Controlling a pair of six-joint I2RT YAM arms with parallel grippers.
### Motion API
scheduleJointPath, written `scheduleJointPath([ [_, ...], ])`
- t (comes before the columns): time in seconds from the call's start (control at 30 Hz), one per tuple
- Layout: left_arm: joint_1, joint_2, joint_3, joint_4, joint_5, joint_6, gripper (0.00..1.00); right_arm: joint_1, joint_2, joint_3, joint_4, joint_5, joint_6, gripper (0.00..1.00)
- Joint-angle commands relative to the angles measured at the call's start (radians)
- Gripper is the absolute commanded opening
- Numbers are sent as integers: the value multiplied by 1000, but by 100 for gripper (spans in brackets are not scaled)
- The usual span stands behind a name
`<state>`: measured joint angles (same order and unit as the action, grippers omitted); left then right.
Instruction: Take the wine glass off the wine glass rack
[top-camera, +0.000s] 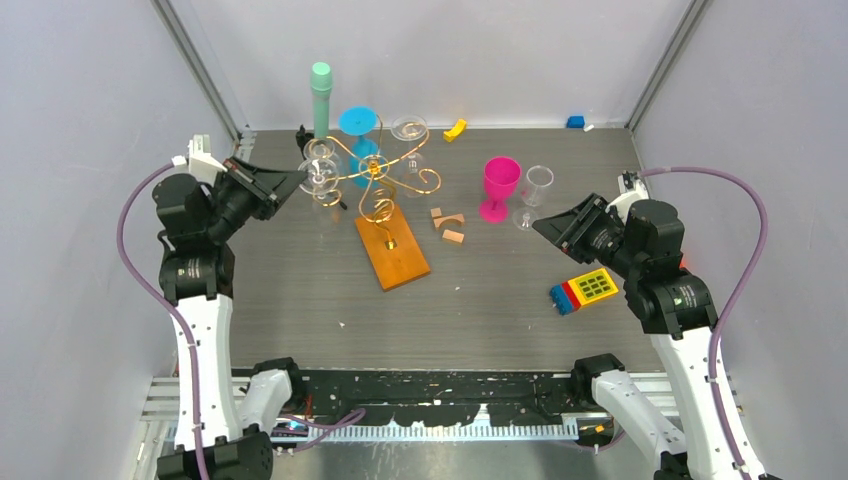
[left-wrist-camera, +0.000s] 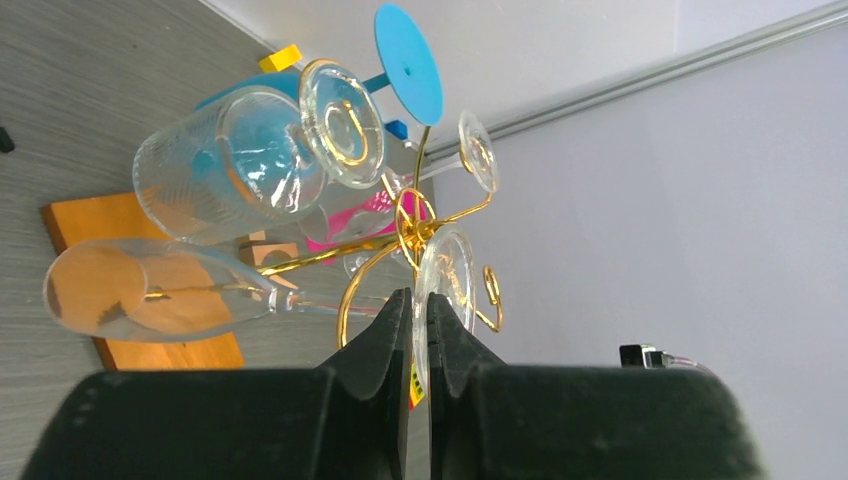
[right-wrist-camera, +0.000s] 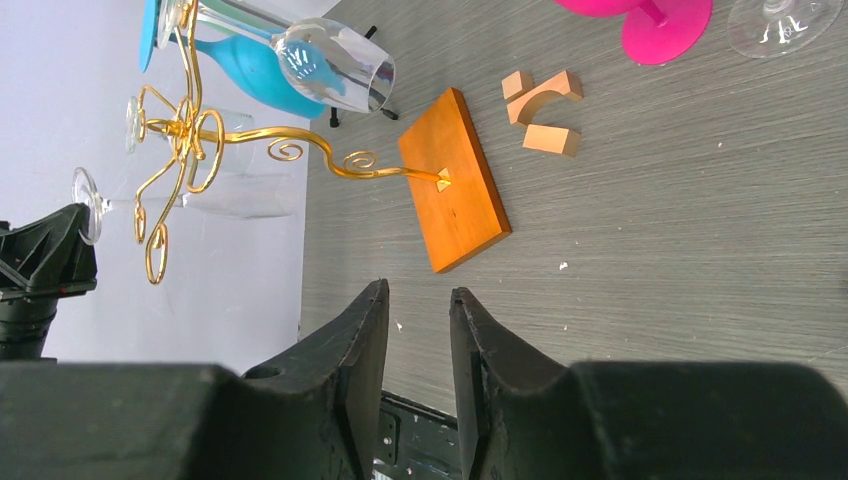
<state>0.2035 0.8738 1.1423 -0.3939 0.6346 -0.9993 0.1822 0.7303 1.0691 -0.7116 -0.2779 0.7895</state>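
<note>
Left fingers (left-wrist-camera: 385, 340), nearly shut at lower centre, pinch the glass (left-wrist-camera: 230, 295) by its foot; right fingers (right-wrist-camera: 350, 340) gape slightly, empty. Grasp looks made: next, slide it off the rack (left-wrist-camera: 95, 218).

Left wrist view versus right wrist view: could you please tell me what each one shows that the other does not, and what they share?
Only the left wrist view shows the yellow block. Only the right wrist view shows the right tool, open and holding nothing. Both show the wine glass rack, its wooden base, the blue glass and the wine glass with its foot pinched between the left tool's fingers.
</note>
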Motion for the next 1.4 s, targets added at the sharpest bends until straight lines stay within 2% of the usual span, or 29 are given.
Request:
scheduleJointPath([
  [0.0,-8,26,25,169,68,-25,0,5,-14,11,39,8,-2,35],
  [0.4,-125,54,3,185,122,-7,0,5,0,12,46,8,-4,36],
  [0.67,-138,-15,-34,156,100,-35,0,5,-3,17,44,7,-2,36],
  [0.93,-138,-136,-55,58,53,-40,0,5,-25,2,96,-98,-11,47],
  [1.13,-138,-291,-61,-111,-43,-36,0,5,-60,-108,282,-301,47,56],
  [1.27,-138,-351,-87,-151,-26,-83,0,19,-93,-220,601,-398,152,64],
  [1.37,-141,-379,-111,-172,1,-126,0,74,-111,-296,795,-416,203,70],
])
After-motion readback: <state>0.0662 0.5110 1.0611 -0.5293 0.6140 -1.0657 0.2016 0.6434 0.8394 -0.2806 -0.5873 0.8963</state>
